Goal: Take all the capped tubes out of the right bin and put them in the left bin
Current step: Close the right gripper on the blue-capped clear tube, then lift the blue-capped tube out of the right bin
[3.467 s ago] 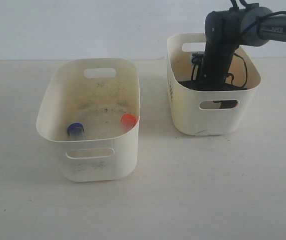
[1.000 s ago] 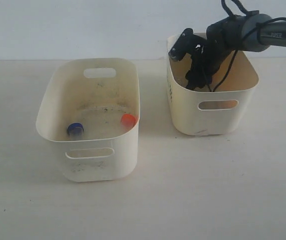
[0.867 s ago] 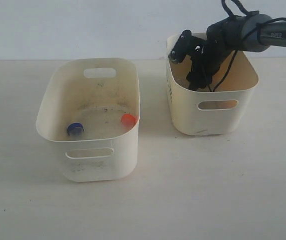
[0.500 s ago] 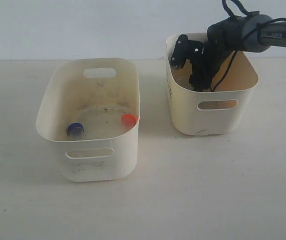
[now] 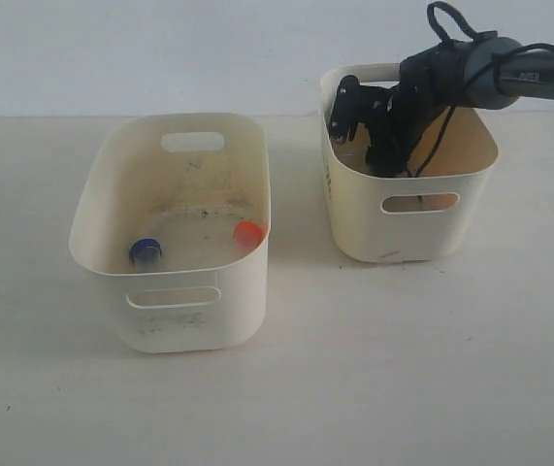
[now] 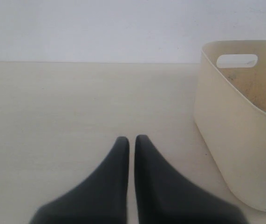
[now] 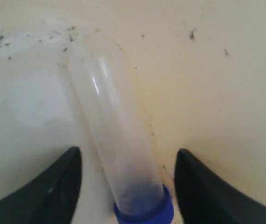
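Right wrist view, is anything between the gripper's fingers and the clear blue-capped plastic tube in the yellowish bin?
Nothing visible. The clear blue-capped plastic tube lies on the yellowish-stained cream bin floor inside the open right gripper, with bare floor on both sides.

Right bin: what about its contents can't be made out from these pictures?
- Exterior view: the floor of the right bin is hidden by its near wall and the arm, so remaining tubes cannot be counted.
- Right wrist view: one blue-capped tube, its cap cut off by the edge; most of the floor is out of frame.
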Robot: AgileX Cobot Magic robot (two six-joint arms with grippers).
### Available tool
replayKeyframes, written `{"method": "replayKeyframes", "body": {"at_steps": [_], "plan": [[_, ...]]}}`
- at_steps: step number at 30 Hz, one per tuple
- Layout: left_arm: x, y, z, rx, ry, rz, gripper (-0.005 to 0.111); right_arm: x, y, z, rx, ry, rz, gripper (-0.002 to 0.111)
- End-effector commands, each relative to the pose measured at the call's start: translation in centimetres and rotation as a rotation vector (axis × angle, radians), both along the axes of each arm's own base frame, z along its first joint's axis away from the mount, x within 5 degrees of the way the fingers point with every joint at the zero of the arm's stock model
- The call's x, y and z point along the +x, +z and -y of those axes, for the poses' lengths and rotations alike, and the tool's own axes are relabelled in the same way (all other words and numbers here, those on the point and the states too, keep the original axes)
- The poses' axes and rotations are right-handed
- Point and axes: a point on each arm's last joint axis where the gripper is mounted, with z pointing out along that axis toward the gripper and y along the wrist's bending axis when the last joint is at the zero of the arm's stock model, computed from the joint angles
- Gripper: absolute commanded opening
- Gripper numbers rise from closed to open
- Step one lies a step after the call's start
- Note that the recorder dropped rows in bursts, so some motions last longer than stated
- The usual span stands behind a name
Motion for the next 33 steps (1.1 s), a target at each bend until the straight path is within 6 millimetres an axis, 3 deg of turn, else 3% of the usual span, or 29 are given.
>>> {"method": "replayKeyframes", "body": {"at_steps": [1,4,9,19,33], "plan": [[0.0,-0.1,0.0,-0.011,-0.004,0.001,0.004,1.1,-0.6,-0.2,0.026,0.043,0.111,0.03],[0.0,-0.1,0.0,-0.011,-0.004,0.001,0.004,0.8,-0.9,0.0,0.007,0.037,0.073,0.0],[0.0,-0.1,0.0,-0.011,-0.004,0.001,0.004,0.5,-0.4,0.1,0.021,-0.001,0.042,0.0],[0.0,-0.1,0.0,-0.011,-0.004,0.001,0.004,-0.9,6.1,0.7,0.138,-0.174,0.0,0.0],[0.0,-0.1,0.0,-0.011,-0.004,0.001,0.004,-4.3,9.8,0.8,0.264,-0.355,-0.252,0.0]]}}
